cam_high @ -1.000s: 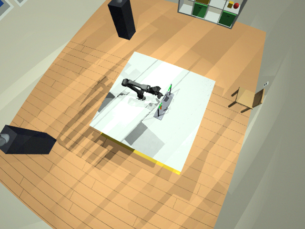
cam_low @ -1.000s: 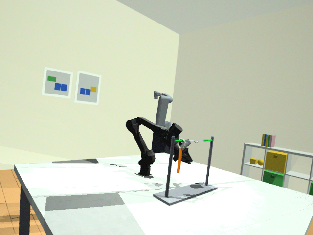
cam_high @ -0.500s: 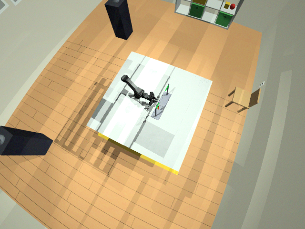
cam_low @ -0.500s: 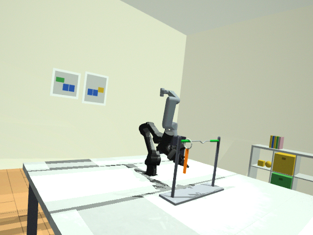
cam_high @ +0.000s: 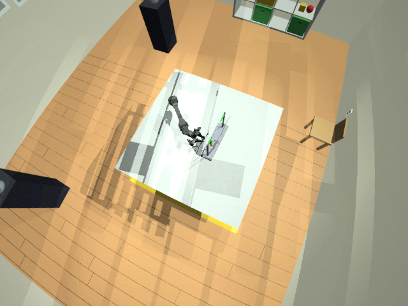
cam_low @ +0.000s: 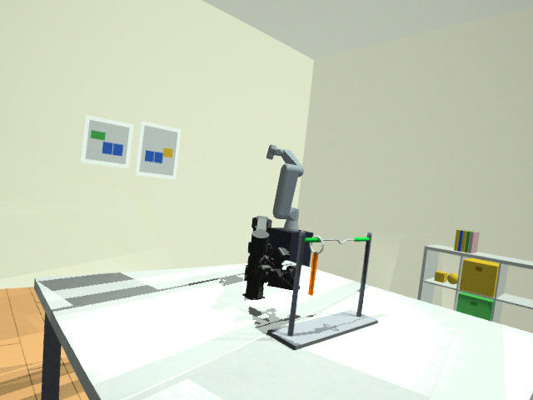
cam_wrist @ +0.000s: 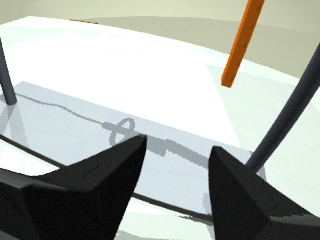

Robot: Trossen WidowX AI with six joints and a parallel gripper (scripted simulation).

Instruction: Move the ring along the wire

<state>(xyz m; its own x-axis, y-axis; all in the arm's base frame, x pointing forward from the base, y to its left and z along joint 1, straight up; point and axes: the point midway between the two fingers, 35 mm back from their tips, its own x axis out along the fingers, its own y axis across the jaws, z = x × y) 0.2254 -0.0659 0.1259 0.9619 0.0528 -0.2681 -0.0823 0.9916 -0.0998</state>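
The ring [cam_low: 315, 245] hangs on the green part of the wire [cam_low: 311, 238] by the left post [cam_low: 295, 292] [cam_wrist: 287, 120]. Its orange handle [cam_low: 313, 273] [cam_wrist: 250, 20] [cam_high: 209, 143] hangs straight down. The thin grey wire [cam_low: 341, 241] runs to the other green part [cam_low: 361, 237] at the right post [cam_low: 364, 275] [cam_wrist: 7, 80]. My gripper [cam_wrist: 178, 148] [cam_low: 289, 274] [cam_high: 199, 145] is low behind the left post, below and short of the handle. Its fingers stand partly apart with nothing between them; through the gap I see only the grey base plate [cam_wrist: 67, 134] [cam_low: 331, 327] [cam_high: 217, 138].
The stand sits mid-table on the white table [cam_low: 171, 344] [cam_high: 257, 158]. A grey arm on a dark box [cam_low: 286, 189] stands behind. A shelf with boxes [cam_low: 473, 275] [cam_high: 276, 13] is far right; a chair [cam_high: 326, 131] and two dark towers [cam_high: 158, 26] [cam_high: 29, 192] stand on the floor.
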